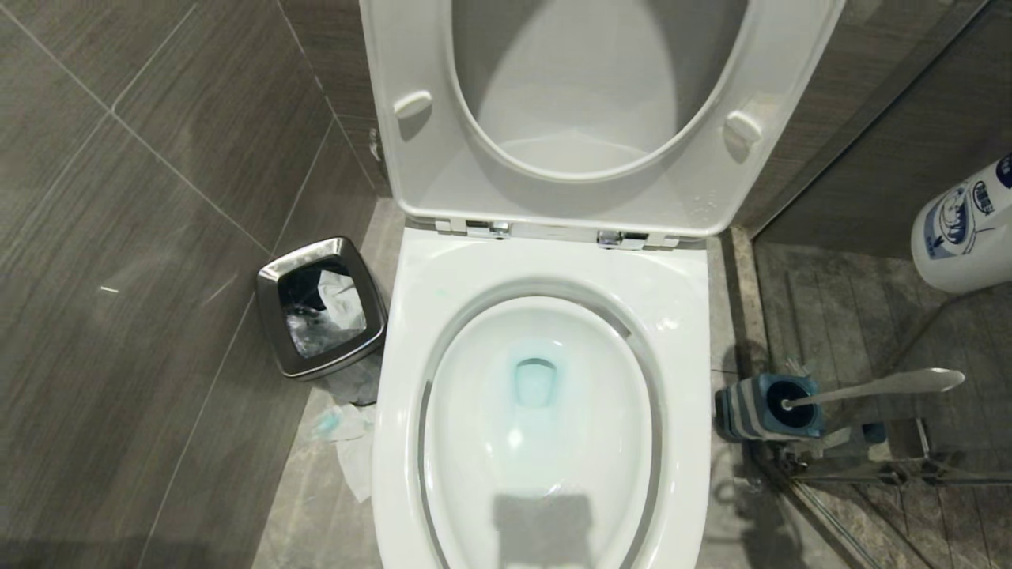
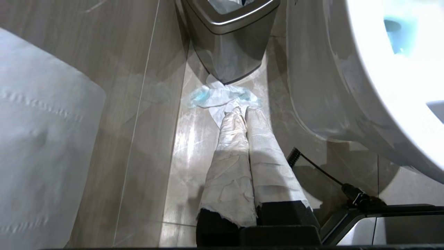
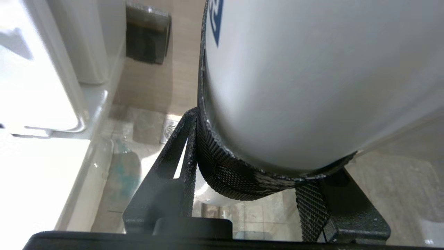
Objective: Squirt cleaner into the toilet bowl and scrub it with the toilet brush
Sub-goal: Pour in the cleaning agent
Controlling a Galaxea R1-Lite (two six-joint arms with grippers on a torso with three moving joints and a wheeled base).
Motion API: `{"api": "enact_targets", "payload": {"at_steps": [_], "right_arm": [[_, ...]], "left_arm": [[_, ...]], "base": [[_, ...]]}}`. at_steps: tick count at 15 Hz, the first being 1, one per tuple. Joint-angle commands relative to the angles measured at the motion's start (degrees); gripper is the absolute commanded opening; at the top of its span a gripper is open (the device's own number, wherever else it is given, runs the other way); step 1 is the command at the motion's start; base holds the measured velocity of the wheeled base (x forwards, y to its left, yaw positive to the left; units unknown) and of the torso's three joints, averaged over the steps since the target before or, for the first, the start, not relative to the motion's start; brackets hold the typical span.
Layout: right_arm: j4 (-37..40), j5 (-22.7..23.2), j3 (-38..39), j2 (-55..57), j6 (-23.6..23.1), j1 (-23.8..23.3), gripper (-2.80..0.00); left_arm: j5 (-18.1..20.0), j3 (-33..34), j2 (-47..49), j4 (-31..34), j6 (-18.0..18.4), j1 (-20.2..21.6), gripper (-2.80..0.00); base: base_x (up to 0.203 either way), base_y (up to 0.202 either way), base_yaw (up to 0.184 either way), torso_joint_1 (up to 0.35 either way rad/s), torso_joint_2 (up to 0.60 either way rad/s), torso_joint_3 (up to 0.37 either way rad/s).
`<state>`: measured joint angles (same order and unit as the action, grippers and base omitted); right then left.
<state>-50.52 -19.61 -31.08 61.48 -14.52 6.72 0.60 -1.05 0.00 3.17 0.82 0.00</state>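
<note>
The toilet bowl (image 1: 474, 411) is open, with seat and lid (image 1: 585, 103) raised, and blue liquid (image 1: 535, 381) sits around its drain. The toilet brush (image 1: 877, 389) stands in its grey-and-blue holder (image 1: 751, 411) on the floor right of the toilet, its white handle leaning right. A white cleaner bottle (image 1: 961, 229) with blue print hangs at the right edge, above the brush and clear of the bowl. My right gripper (image 3: 256, 173) is shut on that bottle (image 3: 312, 86), its black textured fingers (image 3: 194, 146) cupping the body. My left gripper (image 2: 242, 111), fingers wrapped in white, is shut and empty, low beside the toilet's left side.
A steel waste bin (image 1: 320, 308) with paper inside stands left of the toilet, with crumpled tissue (image 1: 348, 442) on the floor before it. A paper roll (image 2: 41, 139) is close on the left wall. A glass partition with metal hinge (image 1: 893, 466) runs right of the brush holder.
</note>
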Motion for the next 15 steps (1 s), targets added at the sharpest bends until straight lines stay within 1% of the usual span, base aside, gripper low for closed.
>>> {"api": "enact_targets", "payload": {"at_steps": [1, 5, 8, 11, 13, 15], "right_arm": [[3.3, -0.1, -1.4, -3.1, -0.1, 0.0, -2.8], [9.3, -0.1, -3.4, -6.0, 0.1, 0.0, -2.8], [19.0, 0.1, -7.6, -8.5, 0.7, 0.1, -2.8], [27.3, 0.1, -11.8, -10.2, 1.2, 1.3, -2.8], [34.6, 0.2, -14.1, -11.2, 1.0, 1.5, -2.8], [40.1, 0.3, -15.6, -11.7, -0.7, 2.2, -2.8]], "left_arm": [[0.0, 0.0, 0.0, 0.0, 0.0, 0.1, -2.8], [0.0, 0.0, 0.0, 0.0, -0.1, 0.1, -2.8], [0.0, 0.0, 0.0, 0.0, 0.0, 0.0, -2.8], [0.0, 0.0, 0.0, 0.0, 0.1, 0.0, -2.8], [0.0, 0.0, 0.0, 0.0, 0.1, 0.0, -2.8], [0.0, 0.0, 0.0, 0.0, 0.1, 0.0, -2.8]], "base": [[0.0, 0.0, 0.0, -0.002, 0.0, 0.114], [0.0, 0.0, 0.0, 0.001, 0.0, 0.028], [0.0, 0.0, 0.0, 0.0, 0.0, 0.0], [0.0, 0.0, 0.0, 0.0, 0.0, 0.0], [0.0, 0.0, 0.0, 0.0, 0.0, 0.0], [0.0, 0.0, 0.0, 0.0, 0.0, 0.0]]}}
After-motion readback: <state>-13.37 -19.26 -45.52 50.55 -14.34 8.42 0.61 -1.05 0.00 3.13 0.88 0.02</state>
